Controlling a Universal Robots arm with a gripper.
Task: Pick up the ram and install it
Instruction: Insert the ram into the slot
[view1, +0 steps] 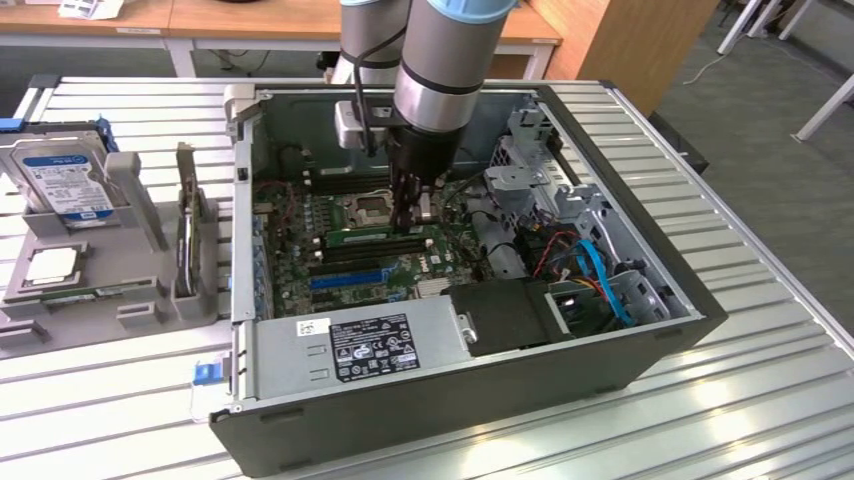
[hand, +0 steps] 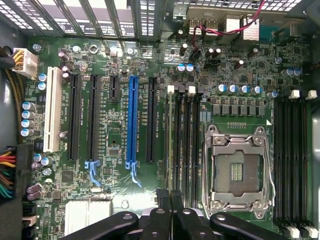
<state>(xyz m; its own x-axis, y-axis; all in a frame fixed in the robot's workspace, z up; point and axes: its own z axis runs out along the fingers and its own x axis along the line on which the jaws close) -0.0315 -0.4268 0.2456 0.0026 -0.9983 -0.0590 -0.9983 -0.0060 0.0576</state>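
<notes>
The ram (view1: 378, 236) is a long green stick above the memory slots on the motherboard (view1: 350, 262). In the wrist view the ram (hand: 169, 135) shows edge-on above the slots. My gripper (view1: 412, 212) hangs straight down inside the open computer case (view1: 627, 290), at the ram's end nearest the processor socket (view1: 370, 208). In the wrist view my gripper (hand: 170, 196) has its dark fingertips close together at the ram's end. I cannot tell whether they touch the ram.
In the exterior view's left, a grey holder (view1: 147, 305) carries a silver hard drive (view1: 60, 180), an upright dark expansion card (view1: 194, 235) and a processor chip (view1: 51, 265). The power supply (view1: 360, 345), drive cage (view1: 534, 185) and loose cables (view1: 594, 270) crowd the case.
</notes>
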